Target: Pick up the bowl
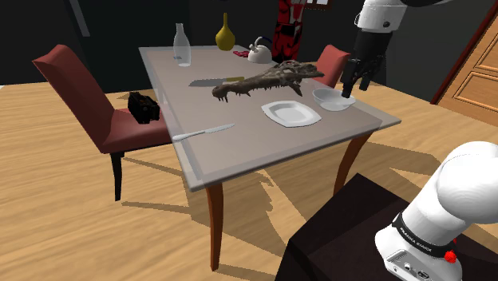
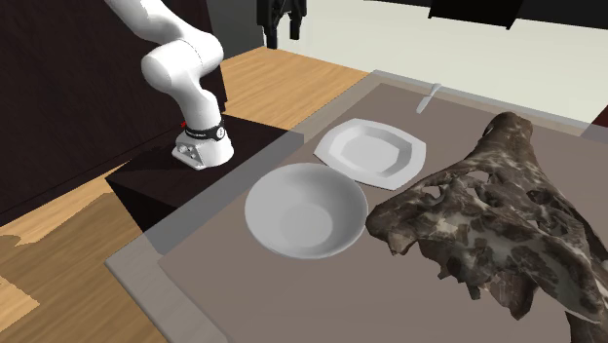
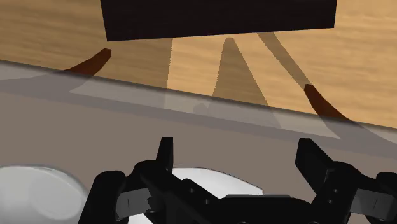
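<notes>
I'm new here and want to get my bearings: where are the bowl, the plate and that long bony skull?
bowl (image 2: 305,210): second exterior view, middle of its inside.
plate (image 2: 371,152): second exterior view, its flat centre.
skull (image 2: 502,219): second exterior view, mottled upper surface.

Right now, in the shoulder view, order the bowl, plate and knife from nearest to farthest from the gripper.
1. Bowl, just below the gripper, at the table's right end.
2. Plate, left of the bowl.
3. Knife, far left, near the front edge.
</notes>
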